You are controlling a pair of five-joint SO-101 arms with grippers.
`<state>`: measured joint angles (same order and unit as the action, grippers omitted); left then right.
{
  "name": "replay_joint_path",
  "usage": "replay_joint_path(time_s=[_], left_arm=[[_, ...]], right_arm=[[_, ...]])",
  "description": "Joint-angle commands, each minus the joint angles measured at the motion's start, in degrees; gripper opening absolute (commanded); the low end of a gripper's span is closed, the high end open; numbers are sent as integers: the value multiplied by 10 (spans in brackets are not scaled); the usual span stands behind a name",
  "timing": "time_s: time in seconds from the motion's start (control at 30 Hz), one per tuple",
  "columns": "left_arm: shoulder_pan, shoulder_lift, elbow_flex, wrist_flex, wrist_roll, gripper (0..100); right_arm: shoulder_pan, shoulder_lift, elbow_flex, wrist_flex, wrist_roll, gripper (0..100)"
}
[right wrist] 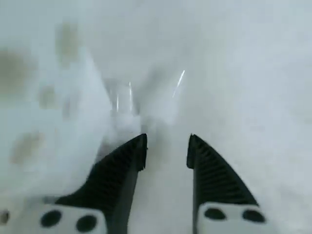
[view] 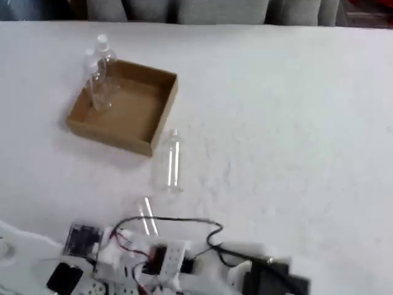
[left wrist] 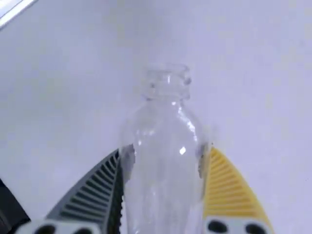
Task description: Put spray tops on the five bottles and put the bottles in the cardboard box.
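Note:
The cardboard box (view: 161,117) sits at the far left of the white table. Three clear bottles with white spray tops (view: 98,77) stand in its far left corner. Another clear bottle (view: 170,161) lies on the table just right of the box, narrow end pointing away from me. My left gripper (left wrist: 163,153) is shut on a clear bottle (left wrist: 165,126) whose neck is bare; in the high view this bottle (view: 147,216) sticks out from an arm at the near edge. My right gripper (right wrist: 166,146) is open above the table, and a blurred clear thing (right wrist: 124,97) lies ahead of it.
An arm with exposed wires and a black cable (view: 184,222) crosses the near edge of the table. A black arm part (view: 270,279) sits at the near right. Grey chair backs (view: 209,9) line the far edge.

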<state>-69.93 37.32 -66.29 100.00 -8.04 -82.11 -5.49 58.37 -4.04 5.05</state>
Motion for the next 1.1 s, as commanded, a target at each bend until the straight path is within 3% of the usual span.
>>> replay_joint_path(time_s=[0.0,0.1,0.27,0.37,0.67,1.07], left_arm=[[-7,0,-30,3,3,20],[-6,5,-30,3,3,20],[-3,7,-30,3,3,20],[-3,7,-30,3,3,20],[1,7,-31,3,3,20],[3,8,-31,-6,4,20]], right_arm=[[0,-55,32,31,1,58],[18,-166,73,114,3,73],[25,-353,75,328,3,200],[24,-394,77,385,3,221],[-20,-252,79,307,0,205],[-42,-241,77,271,-3,205]])
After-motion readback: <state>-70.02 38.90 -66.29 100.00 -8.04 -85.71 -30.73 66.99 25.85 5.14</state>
